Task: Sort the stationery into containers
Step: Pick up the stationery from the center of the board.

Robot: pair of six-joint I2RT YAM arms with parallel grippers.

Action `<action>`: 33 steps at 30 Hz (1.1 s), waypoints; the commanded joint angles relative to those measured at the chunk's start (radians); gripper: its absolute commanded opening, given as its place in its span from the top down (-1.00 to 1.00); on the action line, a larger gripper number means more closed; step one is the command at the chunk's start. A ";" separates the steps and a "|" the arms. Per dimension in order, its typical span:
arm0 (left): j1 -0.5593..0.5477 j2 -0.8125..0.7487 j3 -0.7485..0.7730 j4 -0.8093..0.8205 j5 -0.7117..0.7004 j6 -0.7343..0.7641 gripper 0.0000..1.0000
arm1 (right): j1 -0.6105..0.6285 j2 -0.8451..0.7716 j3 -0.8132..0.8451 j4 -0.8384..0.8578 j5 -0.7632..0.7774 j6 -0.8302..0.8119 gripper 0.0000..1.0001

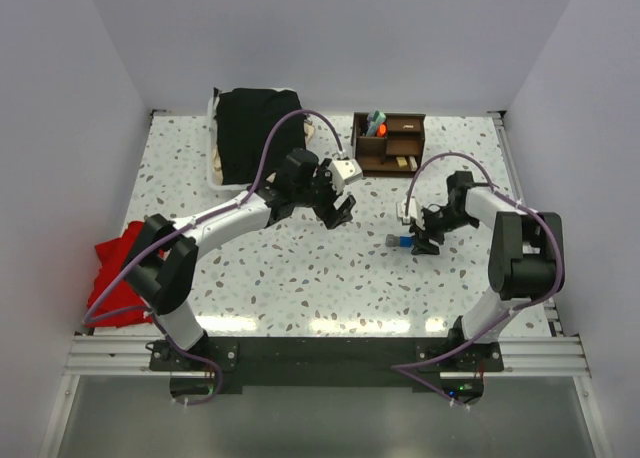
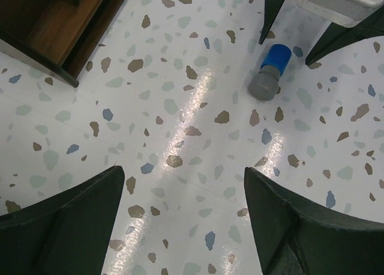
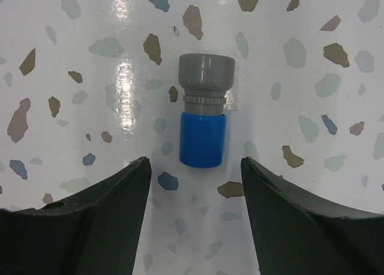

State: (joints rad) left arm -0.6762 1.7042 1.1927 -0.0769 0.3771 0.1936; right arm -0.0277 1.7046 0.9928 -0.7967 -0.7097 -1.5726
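On the speckled counter (image 1: 300, 278), right of centre, the blue-grey sharpener (image 3: 203, 128) lies on its side, nearer the arms than the dark brown organiser (image 1: 390, 143). The right fingers (image 3: 90, 227) stand apart, one either side of its blue end, not touching it. The left fingers (image 2: 60, 227) hover apart nearby, holding nothing.

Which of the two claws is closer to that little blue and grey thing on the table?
Right. The right gripper hangs right at the sharpener, open fingertips flanking its blue end. The left gripper, also open, hovers off to the side, nearer the wooden organiser.
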 commanded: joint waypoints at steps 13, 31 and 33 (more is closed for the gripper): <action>0.001 0.023 0.004 0.020 0.002 -0.011 -0.72 | 0.020 0.043 0.050 0.007 -0.016 -0.037 -0.21; 0.003 0.052 0.012 0.028 0.011 -0.019 -0.72 | 0.020 0.067 0.066 0.010 -0.004 -0.061 -0.07; 0.003 0.055 0.011 0.029 0.020 -0.019 -0.72 | 0.020 0.075 0.073 0.010 -0.004 -0.066 -0.06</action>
State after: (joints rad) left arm -0.6762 1.7527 1.1927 -0.0765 0.3782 0.1928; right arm -0.0120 1.7664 1.0271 -0.7921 -0.6968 -1.5963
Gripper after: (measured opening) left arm 0.857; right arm 0.531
